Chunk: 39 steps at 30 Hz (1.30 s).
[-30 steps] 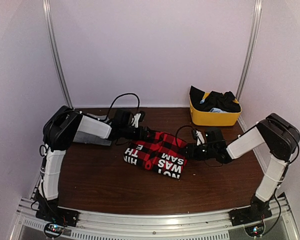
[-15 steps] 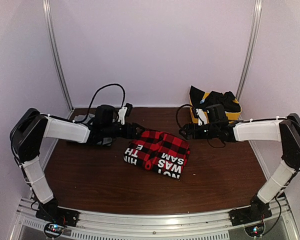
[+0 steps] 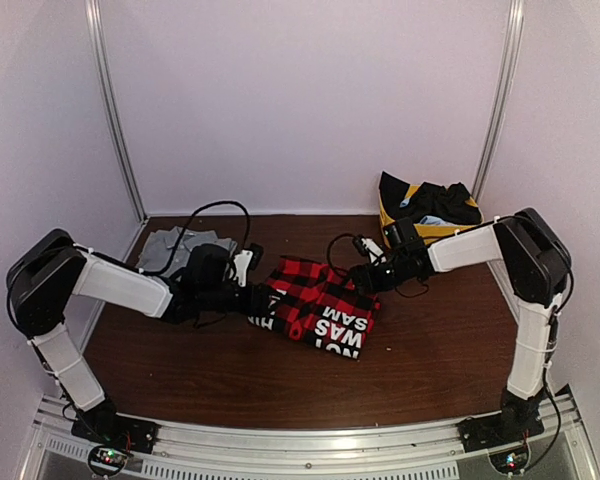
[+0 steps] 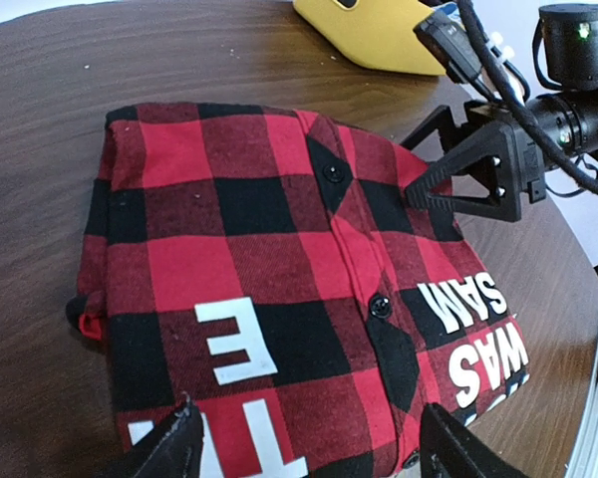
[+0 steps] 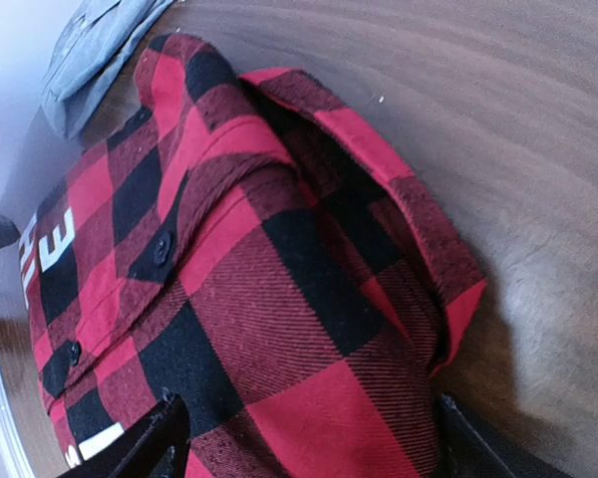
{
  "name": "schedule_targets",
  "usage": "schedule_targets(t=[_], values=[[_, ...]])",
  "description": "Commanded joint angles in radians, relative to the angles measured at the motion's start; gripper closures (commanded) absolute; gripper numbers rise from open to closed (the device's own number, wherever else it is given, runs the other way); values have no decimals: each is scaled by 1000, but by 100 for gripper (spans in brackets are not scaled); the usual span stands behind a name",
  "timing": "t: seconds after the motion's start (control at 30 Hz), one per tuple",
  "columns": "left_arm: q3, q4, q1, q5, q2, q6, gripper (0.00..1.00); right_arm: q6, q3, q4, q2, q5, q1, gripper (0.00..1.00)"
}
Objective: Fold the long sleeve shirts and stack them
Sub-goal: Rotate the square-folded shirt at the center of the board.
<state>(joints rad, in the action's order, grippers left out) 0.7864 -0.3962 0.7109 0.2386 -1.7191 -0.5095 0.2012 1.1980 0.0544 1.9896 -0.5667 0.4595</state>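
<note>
Lying at the back-left of the counter (image 3: 230,370), the grey shirt (image 3: 170,245) looks folded and sits close to the left arm. Just right of it, the left gripper (image 3: 263,300) is low at the left edge of the red-and-black flannel shirt (image 3: 320,305). The flannel is a folded packet at mid-counter with its white lettering facing up.

In the left wrist view the jaws are spread wide, 1 finger on either side of the checked cloth and gripping nothing. I cannot tell whether the tips touch the fabric. Across the packet, the right gripper (image 3: 358,280) sits at the far-right edge. Its jaws are equally wide apart and empty, straddling the thick folded hem, and again I cannot tell if they touch it. Further right, the yellow bin (image 3: 425,238) holds dark clothing and is not part of this.

To my eye the step is taking hold of the flannel from both sides so it can be stacked with the grey shirt. To do that well:
- Both sets of jaws should slide in low along the wood, so each bite catches every layer rather than only the top 1.
- The 2 grippers should close together.
- They should lift level and move leftward as a pair, so the folds do not fall open.
</note>
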Motion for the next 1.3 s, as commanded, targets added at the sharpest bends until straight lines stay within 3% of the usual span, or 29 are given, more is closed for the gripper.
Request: schedule_targets(t=[0.0, 0.23, 0.37, 0.5, 0.57, 0.77, 1.03, 1.27], values=[[-40, -49, 17, -63, 62, -37, 24, 2, -93, -50, -49, -122, -2, 18], [-79, 21, 27, -155, 138, -61, 25, 50, -301, -144, -156, -148, 27, 28], [-110, 63, 27, -184, 194, -81, 24, 108, -413, -199, -246, -124, 130, 29], [-154, 86, 28, -170, 258, -108, 24, 162, -493, -201, -344, -35, 212, 24], [-185, 91, 28, -159, 293, -125, 24, 193, -524, -188, -418, 42, 208, 17], [-246, 75, 47, -143, 348, -174, 23, 219, -456, -92, -459, 179, 136, 5], [-256, 7, 85, -149, 262, -207, 25, 182, -250, -41, -251, 34, 84, 3], [-265, -37, 101, -152, 215, -223, 28, 196, -181, -36, -135, -52, 61, 3]])
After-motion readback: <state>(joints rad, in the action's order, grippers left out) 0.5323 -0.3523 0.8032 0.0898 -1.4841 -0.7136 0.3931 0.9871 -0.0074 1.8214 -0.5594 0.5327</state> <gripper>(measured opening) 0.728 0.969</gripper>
